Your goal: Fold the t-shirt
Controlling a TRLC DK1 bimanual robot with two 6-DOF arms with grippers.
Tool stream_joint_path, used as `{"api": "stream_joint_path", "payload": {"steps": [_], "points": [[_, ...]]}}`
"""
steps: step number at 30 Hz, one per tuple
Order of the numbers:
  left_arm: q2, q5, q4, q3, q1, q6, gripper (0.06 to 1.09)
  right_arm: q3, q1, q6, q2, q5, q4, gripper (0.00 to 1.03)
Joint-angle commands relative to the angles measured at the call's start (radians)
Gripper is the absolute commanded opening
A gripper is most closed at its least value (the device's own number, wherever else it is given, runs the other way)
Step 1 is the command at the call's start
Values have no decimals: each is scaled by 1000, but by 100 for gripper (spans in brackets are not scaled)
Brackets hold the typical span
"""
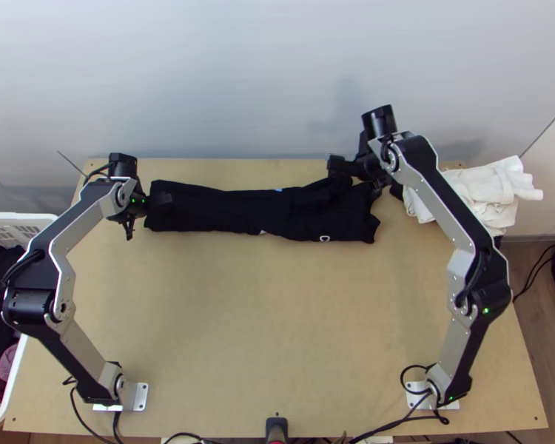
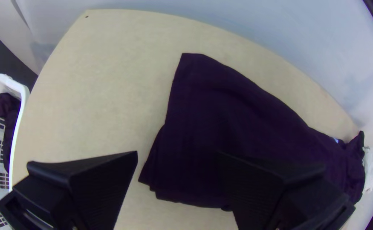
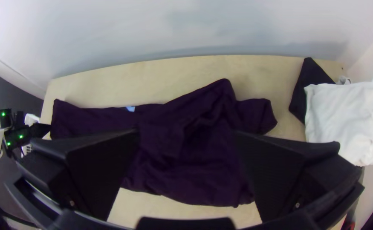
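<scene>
The dark t-shirt (image 1: 255, 211) lies as a long folded strip across the table's far part, its right end rumpled with a raised fold. At its left end is my left gripper (image 1: 148, 211); over its right end is my right gripper (image 1: 357, 177). In the left wrist view my left gripper (image 2: 182, 183) stands open above the end edge of the shirt (image 2: 220, 115), one finger over cloth, the other over bare table. In the right wrist view my right gripper (image 3: 186, 166) is open above the rumpled part of the shirt (image 3: 182, 136), gripping none of it.
White folded cloth (image 1: 485, 194) lies on dark cloth at the table's far right corner. A white basket (image 1: 18, 219) with dark and maroon clothes stands off the table's left side. A wall rises behind the far edge. Bare tabletop (image 1: 270, 318) lies between the arms.
</scene>
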State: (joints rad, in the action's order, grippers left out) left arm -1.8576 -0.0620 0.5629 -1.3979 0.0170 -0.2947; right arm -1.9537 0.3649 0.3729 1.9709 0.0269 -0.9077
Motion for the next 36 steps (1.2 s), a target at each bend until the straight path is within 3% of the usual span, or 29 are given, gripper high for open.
{"api": "stream_joint_path", "payload": {"steps": [1,10,18,22,28,29,32,36], "points": [[-9,-19,-47,28,-2,17,95,76,51,-8,-66,18,-22,99],[-80,-18,-49,16,-34,19,94,125,69,-6,-73,24,-22,99],[-75,-18,-87,23,-45,22,61,127,80,-8,-63,24,-20,99],[-78,-19,-87,31,-43,26,58,127,94,-6,-61,33,-20,99],[-71,-18,-136,63,-45,45,32,131,117,-6,-55,48,-20,99],[-71,-18,-138,65,-43,45,31,130,120,-6,-52,48,-20,99],[-71,-18,-161,74,-43,62,9,125,124,-5,-49,53,-20,99],[-49,-18,-162,76,-46,63,10,131,124,-5,-46,65,-20,99]]}}
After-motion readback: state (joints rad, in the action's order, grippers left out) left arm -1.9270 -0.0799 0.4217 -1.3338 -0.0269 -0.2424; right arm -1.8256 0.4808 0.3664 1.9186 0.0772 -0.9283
